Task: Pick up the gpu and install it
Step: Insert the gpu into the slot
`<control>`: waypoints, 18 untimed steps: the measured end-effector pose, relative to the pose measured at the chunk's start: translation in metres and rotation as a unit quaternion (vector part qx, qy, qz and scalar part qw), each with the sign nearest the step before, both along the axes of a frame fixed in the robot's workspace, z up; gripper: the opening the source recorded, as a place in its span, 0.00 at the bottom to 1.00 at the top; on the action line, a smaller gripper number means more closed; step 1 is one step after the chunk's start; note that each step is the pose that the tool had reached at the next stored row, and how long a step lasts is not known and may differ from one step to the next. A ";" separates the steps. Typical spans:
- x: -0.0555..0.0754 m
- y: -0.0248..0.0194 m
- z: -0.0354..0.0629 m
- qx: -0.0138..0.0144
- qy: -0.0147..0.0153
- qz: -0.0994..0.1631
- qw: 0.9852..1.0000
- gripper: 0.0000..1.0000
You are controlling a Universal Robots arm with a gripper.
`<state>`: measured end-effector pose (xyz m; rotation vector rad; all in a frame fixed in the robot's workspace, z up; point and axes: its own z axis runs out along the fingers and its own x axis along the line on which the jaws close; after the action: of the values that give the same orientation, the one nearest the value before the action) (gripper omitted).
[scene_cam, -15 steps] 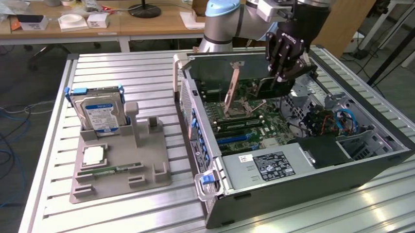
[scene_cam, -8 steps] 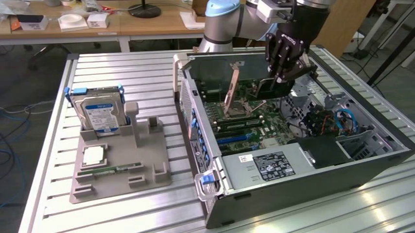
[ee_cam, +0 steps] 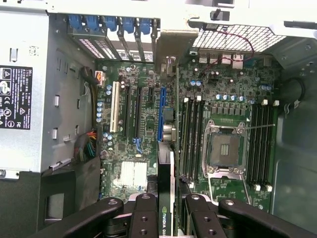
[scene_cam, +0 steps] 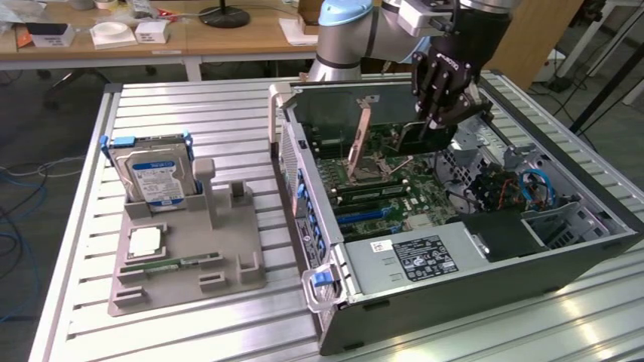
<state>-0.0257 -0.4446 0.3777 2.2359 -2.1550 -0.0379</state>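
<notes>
My gripper (scene_cam: 435,124) hangs inside the open computer case (scene_cam: 302,173), shut on the gpu (scene_cam: 421,140), a thin card held on edge above the green motherboard (scene_cam: 387,188). In the wrist view the gpu (ee_cam: 166,198) runs edge-on between the black fingers (ee_cam: 143,213) of my gripper (ee_cam: 167,220), with a pale logo on its near end. Its far end reaches toward the case's rear slot openings (ee_cam: 173,42). The card's edge lies just beside the blue expansion slot (ee_cam: 161,114); whether it touches the board I cannot tell.
A grey holder (scene_cam: 181,256) on the slatted table carries a silver hard drive (scene_cam: 151,177) and a green memory stick (scene_cam: 186,264). In the case sit the power supply (scene_cam: 423,256), the CPU socket (ee_cam: 223,148), and bundled cables (scene_cam: 523,185).
</notes>
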 end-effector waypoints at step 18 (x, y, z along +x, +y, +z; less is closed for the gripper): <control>0.000 0.0000 -0.0064 0.000 0.000 -0.008 1.000 0.26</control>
<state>-0.0257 -0.4446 0.3713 2.2188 -2.1728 -0.0382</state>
